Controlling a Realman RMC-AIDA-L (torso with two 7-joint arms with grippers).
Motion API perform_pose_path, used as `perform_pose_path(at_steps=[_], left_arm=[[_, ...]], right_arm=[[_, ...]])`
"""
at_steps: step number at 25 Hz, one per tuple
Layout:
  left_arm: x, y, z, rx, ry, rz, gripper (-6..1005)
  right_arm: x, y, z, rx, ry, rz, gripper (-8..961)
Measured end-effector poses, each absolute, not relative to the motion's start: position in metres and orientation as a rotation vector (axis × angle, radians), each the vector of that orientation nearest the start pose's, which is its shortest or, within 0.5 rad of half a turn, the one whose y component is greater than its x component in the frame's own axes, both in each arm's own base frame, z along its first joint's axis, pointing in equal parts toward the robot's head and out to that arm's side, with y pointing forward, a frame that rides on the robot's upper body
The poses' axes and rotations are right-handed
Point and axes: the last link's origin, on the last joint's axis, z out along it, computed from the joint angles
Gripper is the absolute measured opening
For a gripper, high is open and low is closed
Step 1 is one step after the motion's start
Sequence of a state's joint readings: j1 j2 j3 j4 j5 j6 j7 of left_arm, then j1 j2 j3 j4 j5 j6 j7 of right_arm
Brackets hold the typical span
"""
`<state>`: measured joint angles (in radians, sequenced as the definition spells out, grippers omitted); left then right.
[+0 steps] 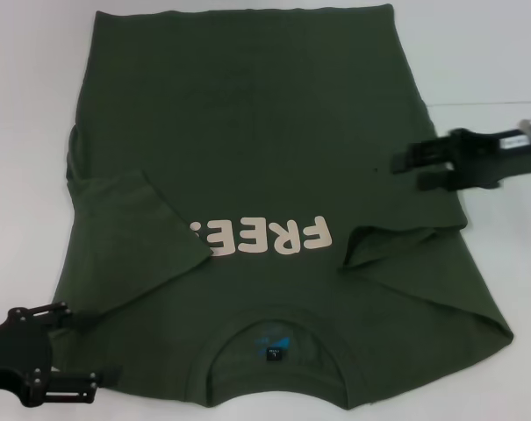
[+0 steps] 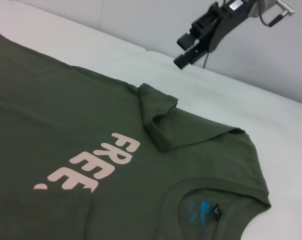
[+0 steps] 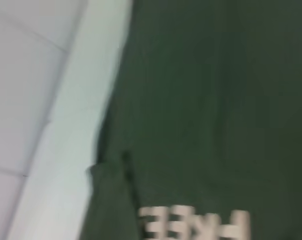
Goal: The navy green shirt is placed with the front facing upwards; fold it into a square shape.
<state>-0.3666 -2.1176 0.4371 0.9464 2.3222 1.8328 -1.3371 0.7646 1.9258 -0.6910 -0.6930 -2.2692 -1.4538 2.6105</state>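
Folding barely begun: navy green shirt (image 1: 274,175) laid face-up on the white table (image 1: 476,53), both sleeves turned inward.
Body folds remain; left gripper (image 1: 76,351) and right gripper (image 1: 414,168) are seen spread, nothing held.

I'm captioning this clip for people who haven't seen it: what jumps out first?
A dark olive-green T-shirt fills the white table, front up, its cream "FREE!" print reading upside down in the head view and both sleeves folded inward. The collar lies at the near edge. The right hand hovers open above the shirt's right side; the left hand sits open at the near left corner.
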Motion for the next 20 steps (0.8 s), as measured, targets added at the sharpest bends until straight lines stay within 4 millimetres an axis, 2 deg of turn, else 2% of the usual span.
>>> perform_pose_path(at_steps=[6,11,14,20], left_arm=[[-0.316,0.258,0.042,-2.762,-0.693,-0.469,908],[-0.315,0.258,0.041,-2.765,-0.691,-0.473,907],[-0.314,0.259,0.041,-2.768,-0.689,-0.476,907],[-0.313,0.26,0.041,-2.769,-0.689,-0.479,908]], right_arm=[[0.28,0.401,0.085,-1.99,1.958,0.308,690],[0.295,0.403,0.082,-1.894,1.947,0.199,776],[0.296,0.41,0.077,-1.859,1.908,0.126,776],[0.29,0.42,0.064,-1.867,1.858,0.109,776]])
